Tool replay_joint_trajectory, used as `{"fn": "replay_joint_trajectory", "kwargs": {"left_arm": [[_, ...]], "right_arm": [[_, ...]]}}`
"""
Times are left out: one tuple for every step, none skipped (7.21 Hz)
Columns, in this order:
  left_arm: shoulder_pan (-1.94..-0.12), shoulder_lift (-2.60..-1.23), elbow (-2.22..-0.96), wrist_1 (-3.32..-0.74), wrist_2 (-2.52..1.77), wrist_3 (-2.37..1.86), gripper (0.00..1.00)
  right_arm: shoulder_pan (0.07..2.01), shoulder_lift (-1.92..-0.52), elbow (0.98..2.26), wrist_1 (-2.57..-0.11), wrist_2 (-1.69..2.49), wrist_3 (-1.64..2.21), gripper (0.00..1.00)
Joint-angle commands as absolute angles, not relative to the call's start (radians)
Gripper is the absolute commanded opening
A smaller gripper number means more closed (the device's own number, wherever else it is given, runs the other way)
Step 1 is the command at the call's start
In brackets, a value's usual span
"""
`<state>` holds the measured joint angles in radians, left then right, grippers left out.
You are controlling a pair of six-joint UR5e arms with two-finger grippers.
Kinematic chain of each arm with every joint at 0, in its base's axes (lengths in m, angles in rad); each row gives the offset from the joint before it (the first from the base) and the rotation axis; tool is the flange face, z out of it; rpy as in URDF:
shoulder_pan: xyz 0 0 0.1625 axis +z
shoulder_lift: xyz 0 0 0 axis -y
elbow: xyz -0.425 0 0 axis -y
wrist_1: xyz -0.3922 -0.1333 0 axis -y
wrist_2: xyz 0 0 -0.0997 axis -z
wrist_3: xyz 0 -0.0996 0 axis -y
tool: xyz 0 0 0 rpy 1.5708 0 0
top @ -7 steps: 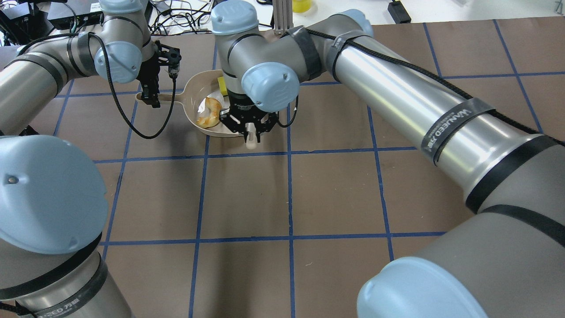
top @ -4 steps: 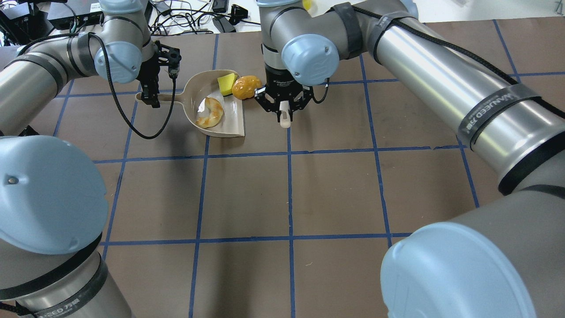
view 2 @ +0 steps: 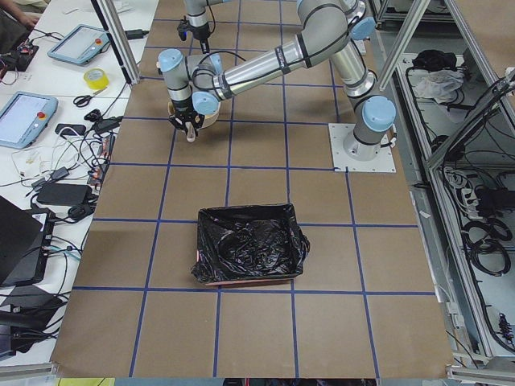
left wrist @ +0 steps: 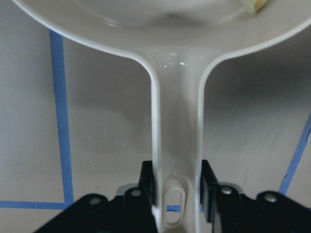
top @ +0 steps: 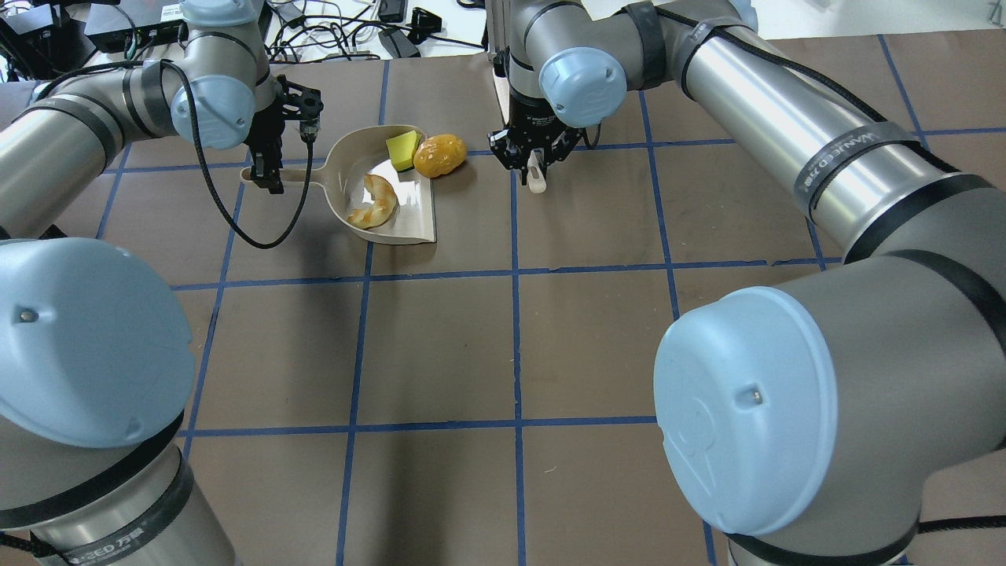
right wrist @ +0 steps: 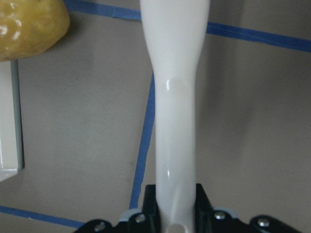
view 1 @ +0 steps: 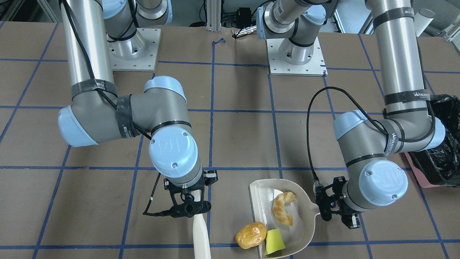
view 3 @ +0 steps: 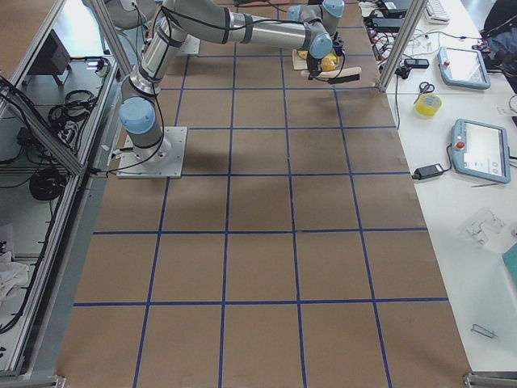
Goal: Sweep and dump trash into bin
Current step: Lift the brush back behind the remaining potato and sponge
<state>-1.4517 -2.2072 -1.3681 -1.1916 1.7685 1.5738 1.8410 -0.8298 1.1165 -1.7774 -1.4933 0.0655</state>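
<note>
Currently the left gripper (top: pixel 266 169) is closed narrow on the tail end of the beige dustpan (top: pixel 413 216). The wrist view shows both fingers (left wrist: pixel 147 189) pressed against the handle (left wrist: pixel 177 121), right by its hanging slot. The pan lies flat on the brown table (top: pixel 597 346), open lip turned toward the right arm. Inside the pan are two items. The curved tan croissant-like piece (top: pixel 376 202) lies mid-floor, and the yellow sponge wedge (top: pixel 404 149) sits at the lip corner farther from the robot. The glossy golden-brown potato-like lump (top: pixel 439 155) is on the table just outside that same corner. It is touching the sponge or all but touching it; these angles do not settle which. The right gripper (top: pixel 533 161) hangs near the lump but apart from it, over a blue tape line (top: pixel 515 314). Its fingers are closed on the stem of a white sweeping tool (right wrist: pixel 175 97). The stem points away from the robot and widens further out, and its far end runs off the bottom of the front-facing view. The bin (view 2: pixel 249 253) is a box lined with a crinkly black bag, with a pink edge showing at its base. It stands well apart from the pan on the left arm's side of the table, mouth open upward.
</note>
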Motion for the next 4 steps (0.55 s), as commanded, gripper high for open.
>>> {"fn": "replay_joint_trajectory", "kwargs": {"left_arm": [[-1.451,-2.207,-1.367,-1.192,1.77,1.574,0.1],[-1.453,-2.207,-1.368,-1.192,1.77,1.572,0.1],[-1.456,-2.206,-1.367,-1.192,1.778,1.572,0.1],[-1.462,-2.207,-1.368,-1.192,1.802,1.568,0.1]], "right_arm": [[1.908,-0.792,1.091,-1.767,-1.483,0.075,0.0],[1.934,-0.788,1.091,-1.767,-1.462,0.133,0.0],[1.965,-0.787,1.091,-1.769,-1.444,0.188,0.0],[1.986,-0.787,1.091,-1.77,-1.406,0.249,0.0]]}}
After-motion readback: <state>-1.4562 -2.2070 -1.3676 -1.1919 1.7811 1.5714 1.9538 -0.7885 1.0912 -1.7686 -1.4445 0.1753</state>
